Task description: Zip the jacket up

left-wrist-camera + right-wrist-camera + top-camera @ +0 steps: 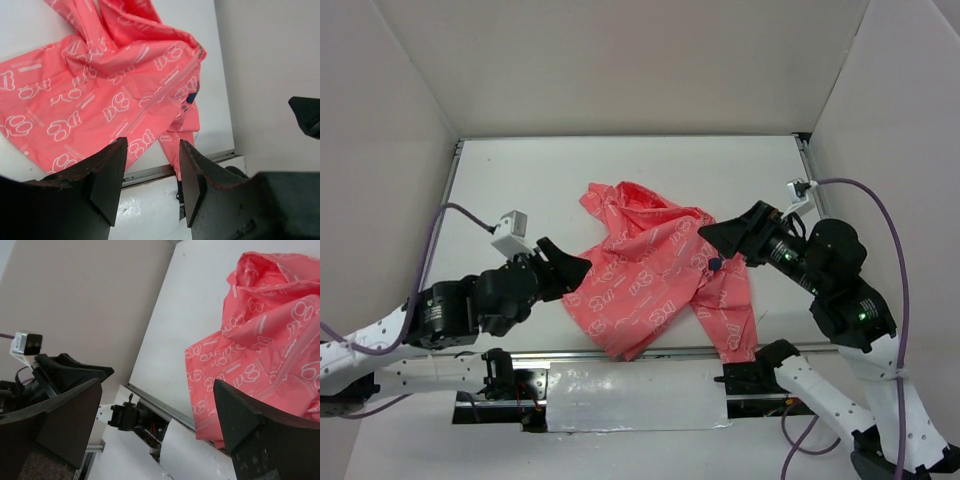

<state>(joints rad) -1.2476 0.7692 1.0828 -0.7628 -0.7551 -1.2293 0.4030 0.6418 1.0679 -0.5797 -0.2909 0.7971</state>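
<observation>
The coral-pink jacket [650, 285] with white outline print lies crumpled on the white table's middle, its hood toward the back and one sleeve hanging to the near edge. A small blue emblem [716, 264] shows at its right side. My left gripper [572, 264] is open and empty at the jacket's left edge, well above it. In the left wrist view [152, 172] the jacket [110, 90] and a diagonal zipper seam [160, 95] lie ahead of the jaws. My right gripper [715, 238] is open wide and empty over the jacket's right shoulder; its view [155, 425] shows the jacket [260, 355] beside the right finger.
A metal rail [650, 352] runs along the table's near edge, with a white taped plate [635, 395] below it. White walls [410, 120] box in the table on three sides. The left arm [60, 372] shows in the right wrist view.
</observation>
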